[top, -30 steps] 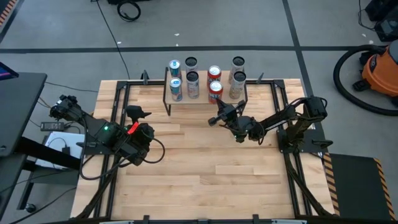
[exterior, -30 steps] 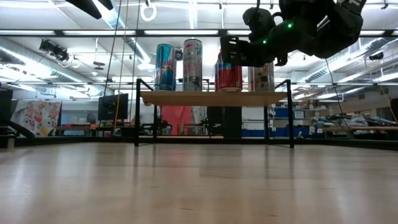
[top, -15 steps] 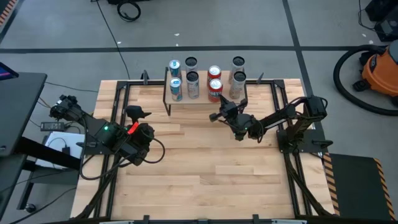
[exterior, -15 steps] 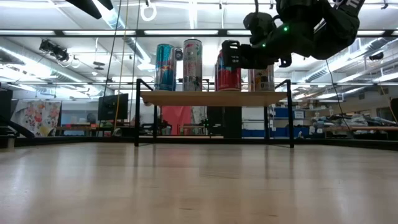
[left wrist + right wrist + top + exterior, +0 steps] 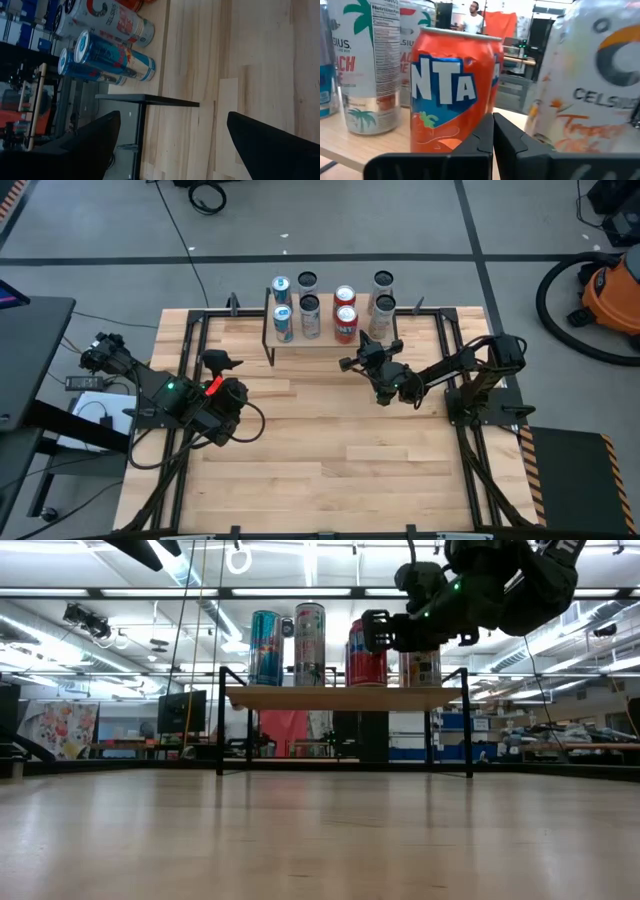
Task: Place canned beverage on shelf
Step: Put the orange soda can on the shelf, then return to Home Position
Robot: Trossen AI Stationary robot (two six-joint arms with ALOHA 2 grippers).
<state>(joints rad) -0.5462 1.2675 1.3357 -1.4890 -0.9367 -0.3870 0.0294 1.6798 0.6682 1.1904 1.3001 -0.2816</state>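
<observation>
Wooden tabletop (image 5: pixel 330 450) carries the shelf (image 5: pixel 330 338) at its far edge, with eight cans standing on it in two rows. Since a second ago the right gripper (image 5: pixel 347 363), fingers pressed together and empty, has crept closer to the orange can (image 5: pixel 451 90). Left gripper (image 5: pixel 222 361) waits well apart, fingers spread.

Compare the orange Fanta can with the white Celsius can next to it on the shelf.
The Fanta can is orange with a blue logo; the Celsius can is white with a palm-tree print. The Fanta can is shorter and wider; the Celsius can is slimmer and rises out of the right wrist view. Both stand upright on the shelf, apart from each other.
</observation>
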